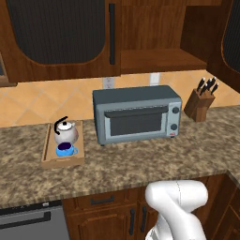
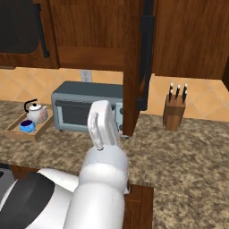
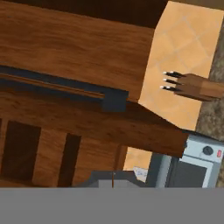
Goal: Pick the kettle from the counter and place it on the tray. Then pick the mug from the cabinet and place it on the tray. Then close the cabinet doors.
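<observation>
Gripper point(image 3: 113, 178) shows just as a small grey and dark part at the bottom centre of the hand view, so I cannot tell how wide it is open, and I see nothing held in it. It looks closely at a dark wood door with a black bar handle point(image 3: 57, 83) across the left middle of the frame, so I judge that the arm is up there to close this door. The cabinet point(image 1: 159, 58) in the upper centre of the left base view is open and its wide shelf is bare. One cabinet door is swung out: in the upper right of the left base view, and edge-on in the centre of the right base view. Below runs the bench point(image 1: 140, 164) with the grey toaster oven point(image 1: 136, 115) in the middle. To the left of the oven lies the tray point(image 1: 47, 145), and at the right stands a knife block point(image 1: 200, 105). The kettle point(image 1: 65, 132) stands upright in the far half of the tray and the mug point(image 1: 65, 150) just in front of it. Both are placed as the task asks, so I think only the door is left. I can read no writing. A small red mark point(image 1: 172, 133) on the oven's lower right corner is too small to tell.
</observation>
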You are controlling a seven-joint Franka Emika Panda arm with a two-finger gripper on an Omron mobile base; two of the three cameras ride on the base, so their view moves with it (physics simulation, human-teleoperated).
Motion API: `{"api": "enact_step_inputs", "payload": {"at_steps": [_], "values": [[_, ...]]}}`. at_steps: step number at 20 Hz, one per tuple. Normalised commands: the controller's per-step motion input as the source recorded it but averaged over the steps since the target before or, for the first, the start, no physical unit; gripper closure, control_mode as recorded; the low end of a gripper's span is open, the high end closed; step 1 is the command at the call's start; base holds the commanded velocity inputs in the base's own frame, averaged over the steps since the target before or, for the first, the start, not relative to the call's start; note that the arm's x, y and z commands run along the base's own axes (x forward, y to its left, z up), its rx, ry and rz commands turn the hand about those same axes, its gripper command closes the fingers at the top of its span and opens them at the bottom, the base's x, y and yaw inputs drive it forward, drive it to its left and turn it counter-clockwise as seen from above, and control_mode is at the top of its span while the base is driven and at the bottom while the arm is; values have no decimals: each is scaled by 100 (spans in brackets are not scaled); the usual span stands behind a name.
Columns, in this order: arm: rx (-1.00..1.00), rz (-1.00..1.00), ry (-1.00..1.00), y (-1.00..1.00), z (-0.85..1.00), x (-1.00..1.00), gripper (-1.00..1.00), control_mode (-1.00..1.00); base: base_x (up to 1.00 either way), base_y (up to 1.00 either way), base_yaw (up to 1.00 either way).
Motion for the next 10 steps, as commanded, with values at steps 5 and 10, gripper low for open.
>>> {"api": "enact_step_inputs", "payload": {"at_steps": [5, 10], "values": [[18, 0, -4, -59, -31, 4, 100, -100, 0, 0, 0], [14, 0, 0, -46, -47, 38, 100, -100, 0, 0, 0]]}}
